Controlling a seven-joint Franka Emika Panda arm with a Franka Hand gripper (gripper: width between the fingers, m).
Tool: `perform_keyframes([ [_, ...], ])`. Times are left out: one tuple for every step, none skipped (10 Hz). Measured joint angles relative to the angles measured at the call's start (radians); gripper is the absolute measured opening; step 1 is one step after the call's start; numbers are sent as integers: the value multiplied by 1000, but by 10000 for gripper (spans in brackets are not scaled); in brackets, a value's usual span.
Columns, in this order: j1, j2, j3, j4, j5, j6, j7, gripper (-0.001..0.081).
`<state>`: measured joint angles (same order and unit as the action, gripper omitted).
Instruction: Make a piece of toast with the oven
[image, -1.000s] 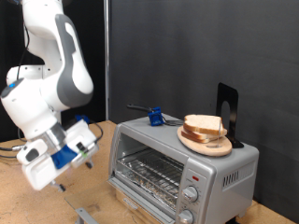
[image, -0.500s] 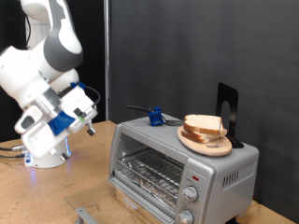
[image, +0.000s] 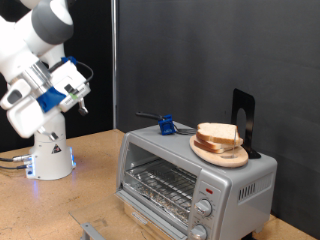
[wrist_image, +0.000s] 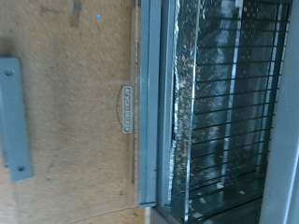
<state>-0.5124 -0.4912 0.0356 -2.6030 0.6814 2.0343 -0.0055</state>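
gripper (image: 78, 98): we see it raised at the exterior view's upper left, well apart from the oven (image: 195, 180); its fingers are fully open | bread slices (image: 218, 135): stacked on wooden plate (image: 220, 153) atop oven | oven open, wire rack (wrist_image: 234, 112) bare

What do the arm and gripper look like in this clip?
The arm has glossy white rounded shells with dark grey joint sections. The gripper end is a white block with bright blue parts and thin black cables looping beside it. No readable markings.
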Motion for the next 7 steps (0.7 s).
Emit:
perform_keyframes([
  [-8, -42, 14, -17, -24, 5, 35, 808],
  [-8, -36, 13, -17, -17, 2, 24, 808],
  [-1, -27, 11, -15, -2, -19, -7, 808],
  [17, -21, 12, -7, 35, -48, -37, 808],
  [45, -15, 17, 8, 79, -76, -51, 808],
  [75, -12, 31, 23, 110, -80, -53, 808],
  [101, -13, 53, 36, 114, -85, -58, 808],
])
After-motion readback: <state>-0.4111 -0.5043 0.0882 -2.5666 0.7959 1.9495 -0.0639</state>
